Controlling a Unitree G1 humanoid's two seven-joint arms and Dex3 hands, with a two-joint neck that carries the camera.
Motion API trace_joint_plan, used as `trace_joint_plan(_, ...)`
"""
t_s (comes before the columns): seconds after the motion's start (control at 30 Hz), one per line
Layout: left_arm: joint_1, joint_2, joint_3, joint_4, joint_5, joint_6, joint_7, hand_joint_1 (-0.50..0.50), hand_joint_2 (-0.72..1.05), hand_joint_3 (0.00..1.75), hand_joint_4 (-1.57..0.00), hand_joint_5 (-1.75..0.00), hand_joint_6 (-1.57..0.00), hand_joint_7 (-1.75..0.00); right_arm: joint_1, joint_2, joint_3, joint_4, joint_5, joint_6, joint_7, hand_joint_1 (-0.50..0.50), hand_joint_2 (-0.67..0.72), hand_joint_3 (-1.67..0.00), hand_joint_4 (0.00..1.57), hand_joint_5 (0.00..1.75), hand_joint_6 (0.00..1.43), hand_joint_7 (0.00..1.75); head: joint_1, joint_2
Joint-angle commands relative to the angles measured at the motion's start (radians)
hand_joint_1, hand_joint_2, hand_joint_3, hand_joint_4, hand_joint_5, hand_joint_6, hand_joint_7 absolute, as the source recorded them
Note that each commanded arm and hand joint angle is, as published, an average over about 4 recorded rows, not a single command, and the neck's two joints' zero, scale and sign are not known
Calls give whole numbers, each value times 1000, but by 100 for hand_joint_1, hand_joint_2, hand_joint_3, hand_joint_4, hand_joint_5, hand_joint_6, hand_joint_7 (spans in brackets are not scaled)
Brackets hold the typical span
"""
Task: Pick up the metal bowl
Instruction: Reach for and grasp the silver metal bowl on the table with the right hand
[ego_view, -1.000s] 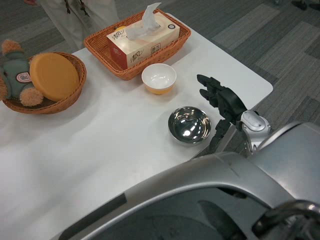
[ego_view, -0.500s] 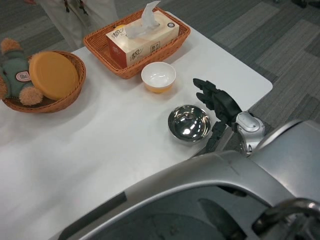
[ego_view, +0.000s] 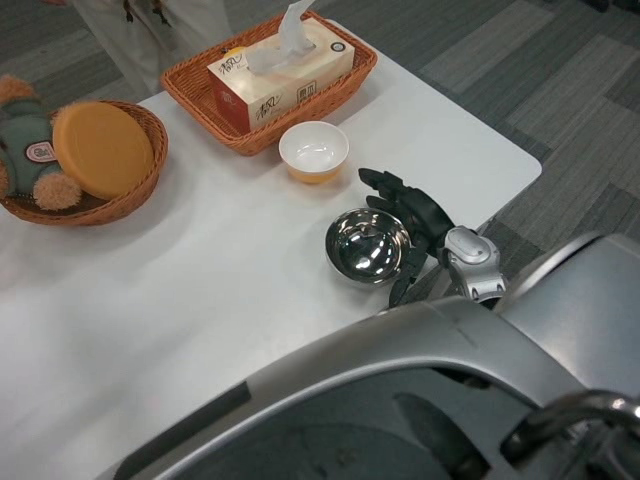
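Near the right edge of a white table (ego_view: 200, 290), the robot's black right hand (ego_view: 405, 215) is reaching beside a shiny round metal bowl (ego_view: 367, 246), its fingers (ego_view: 385, 186) spread apart and curving along the bowl's far right rim. The bowl is sitting upright on the tabletop just to the left of the hand, touching or all but touching the palm side; whether the fingers are actually gripping the rim cannot be told from this angle. A thumb-like digit is hanging down at the bowl's near right side. The silver forearm (ego_view: 472, 265) is trailing back toward the lower right.

Just beyond the hand, farther from the robot, a small white-lined orange bowl (ego_view: 314, 152) is standing apart from the metal one. Behind that, a rectangular wicker basket (ego_view: 345, 75) is holding a tissue box (ego_view: 280, 68). Well to the hand's left, a round wicker basket (ego_view: 100, 205) is carrying an orange disc (ego_view: 102, 150) and a plush toy (ego_view: 25, 140). A person in light clothing (ego_view: 150, 20) is standing at the table's far side.
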Motion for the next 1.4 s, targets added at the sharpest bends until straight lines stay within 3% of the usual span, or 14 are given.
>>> trace_joint_plan(0.03,10,13,2,-6,1,2,4,-50,-72,9,0,0,0,0,-10,10,3,23,-9,-14,-4,-42,34,-8,0,19,0,14,4,-2)
trace_joint_plan(0.4,17,13,3,-6,-3,2,4,-50,-72,9,0,0,0,0,-16,11,5,32,-27,-33,-5,-46,33,-8,0,19,0,14,18,-12)
trace_joint_plan(0.5,19,13,2,-6,-4,2,4,-50,-72,9,0,0,0,0,-15,11,3,33,-29,-58,-6,-43,28,-8,0,19,0,14,28,-15)
trace_joint_plan(0.7,18,15,1,-7,-4,3,4,-50,-72,9,0,0,0,0,22,12,7,35,24,-118,-25,-42,28,-8,0,19,0,14,39,-19)
trace_joint_plan(1.07,14,16,-6,-3,-4,9,4,-50,-72,9,0,0,0,0,62,26,8,19,24,-141,-26,-42,22,-16,0,22,0,14,40,-16)
trace_joint_plan(1.4,9,16,-15,0,-4,9,4,-50,-72,9,0,0,0,0,42,30,33,45,-7,-167,-41,-42,20,-16,0,27,0,14,41,-17)
